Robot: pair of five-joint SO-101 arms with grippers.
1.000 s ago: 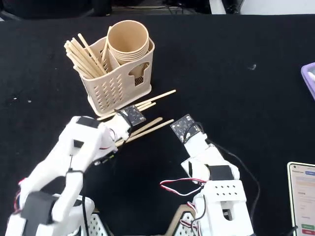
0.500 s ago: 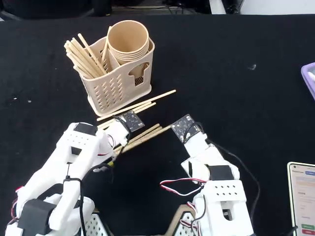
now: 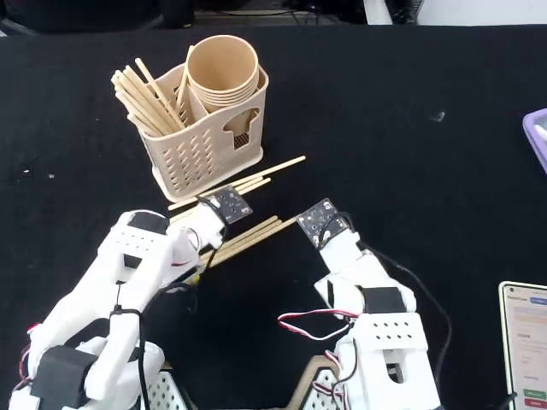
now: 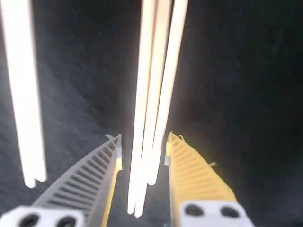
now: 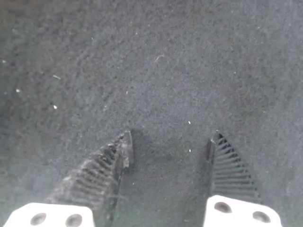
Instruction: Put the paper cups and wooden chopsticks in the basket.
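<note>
Black cloth [image 3: 410, 171] beneath your left claw [image 4: 143, 137] now shows the loose chopsticks [image 4: 151, 94] bunched tighter than a second ago, between its narrowly parted jaws and near the basket [image 3: 205, 149], ready for gripping, while your right claw [image 5: 172, 135] gapes wide.

Robotics lab bench, test rig.
A white left arm [image 3: 128, 273] and right arm [image 3: 380, 320] are mounted on a black-clothed table [image 3: 410, 102]; servo wires [image 3: 312, 323] are exposed; a lit phone [image 3: 523, 342] is set alongside.
</note>
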